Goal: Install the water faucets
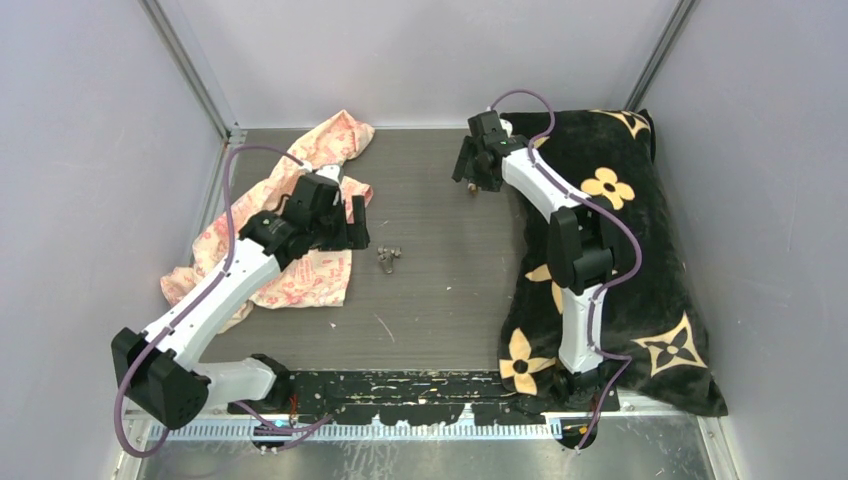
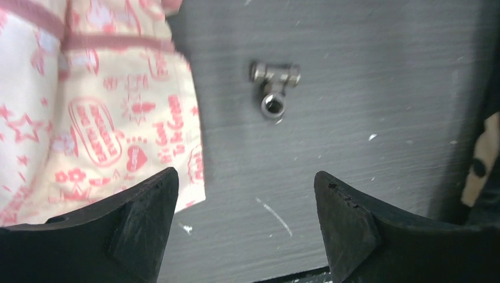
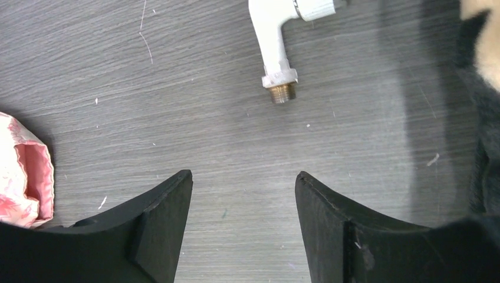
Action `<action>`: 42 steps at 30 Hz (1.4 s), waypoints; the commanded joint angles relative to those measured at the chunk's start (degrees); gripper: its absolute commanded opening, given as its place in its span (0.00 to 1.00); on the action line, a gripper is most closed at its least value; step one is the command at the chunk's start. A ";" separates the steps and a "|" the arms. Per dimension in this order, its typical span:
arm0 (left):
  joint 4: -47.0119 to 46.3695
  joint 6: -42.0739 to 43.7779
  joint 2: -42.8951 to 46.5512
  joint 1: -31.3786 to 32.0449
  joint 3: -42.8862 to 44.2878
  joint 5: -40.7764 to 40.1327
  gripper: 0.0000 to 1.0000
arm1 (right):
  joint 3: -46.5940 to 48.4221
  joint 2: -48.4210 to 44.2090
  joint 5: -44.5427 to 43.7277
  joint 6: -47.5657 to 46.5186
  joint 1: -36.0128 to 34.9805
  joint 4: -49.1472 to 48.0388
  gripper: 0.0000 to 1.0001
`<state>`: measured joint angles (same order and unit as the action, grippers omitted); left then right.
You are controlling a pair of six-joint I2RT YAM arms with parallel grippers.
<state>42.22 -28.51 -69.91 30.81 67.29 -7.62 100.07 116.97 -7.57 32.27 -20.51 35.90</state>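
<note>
The white plastic tap [image 3: 272, 35] lies on the dark table with its brass tip [image 3: 283, 93] pointing toward my right gripper [image 3: 243, 177]. That gripper is open and empty, hovering just short of the tip. The tap's knob is cut off by the top edge of the view. The small dark metal T-shaped fitting [image 2: 274, 88] lies on the table ahead of my left gripper [image 2: 246, 180], which is open and empty and some way from it. In the top view the fitting [image 1: 387, 258] lies right of the left gripper [image 1: 357, 228]. The right gripper [image 1: 473, 172] hides most of the tap.
A pink-printed cloth [image 1: 320, 265] lies under and beside the left arm and also shows in the left wrist view [image 2: 88, 118]. A black pillow with yellow flowers [image 1: 640, 270] fills the right side. Grey walls enclose the table on three sides.
</note>
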 commanded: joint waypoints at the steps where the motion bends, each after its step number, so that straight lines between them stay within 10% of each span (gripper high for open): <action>1: 1.44 -3.35 1.24 -0.57 -3.23 0.50 0.85 | 5.37 2.10 0.82 -3.28 0.24 0.94 0.70; 22: 1.00 -5.69 7.15 -1.89 -5.58 2.79 0.87 | 18.09 16.40 0.43 -10.51 3.81 2.68 0.71; 30: 0.45 -6.67 7.56 -1.94 -6.22 3.68 0.86 | 26.32 23.10 3.26 -13.04 4.35 6.53 0.50; 35: -0.76 -6.55 7.69 -1.89 -6.66 4.37 0.86 | 18.73 17.67 5.08 -9.07 3.69 4.88 0.21; 42: -0.46 -6.56 5.37 -1.89 -5.92 3.60 0.90 | -5.69 3.17 4.05 7.83 0.22 1.27 0.21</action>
<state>43.94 -34.57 -63.79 29.12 60.53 -4.01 105.60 130.02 -4.16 27.86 -17.28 38.44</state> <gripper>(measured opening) 0.894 0.281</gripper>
